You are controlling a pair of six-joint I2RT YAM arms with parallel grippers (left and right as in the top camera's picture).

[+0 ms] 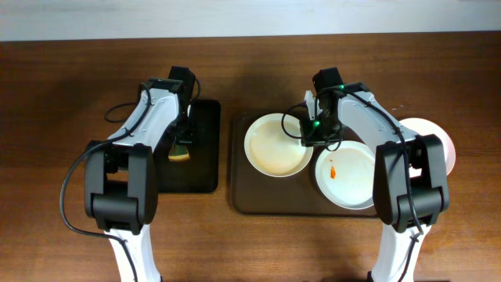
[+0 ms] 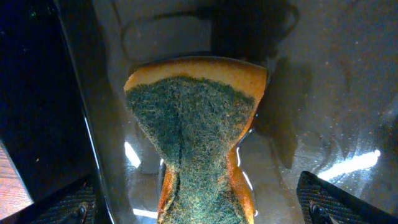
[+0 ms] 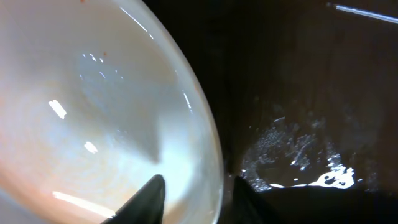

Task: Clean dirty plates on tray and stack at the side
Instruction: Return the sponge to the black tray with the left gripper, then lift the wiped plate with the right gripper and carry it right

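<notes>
The brown tray holds two white plates. The left plate looks wiped, with a faint tint. The right plate has an orange smear. A third plate lies off the tray at the right, partly hidden by the right arm. My right gripper straddles the left plate's right rim. In the right wrist view one finger is inside the plate and one outside, closing on the rim. My left gripper is open around a green-and-yellow sponge.
The sponge lies on a smaller black tray left of the brown tray, its surface wet and glossy. Brown wooden table all round. Both arm bases stand at the front edge.
</notes>
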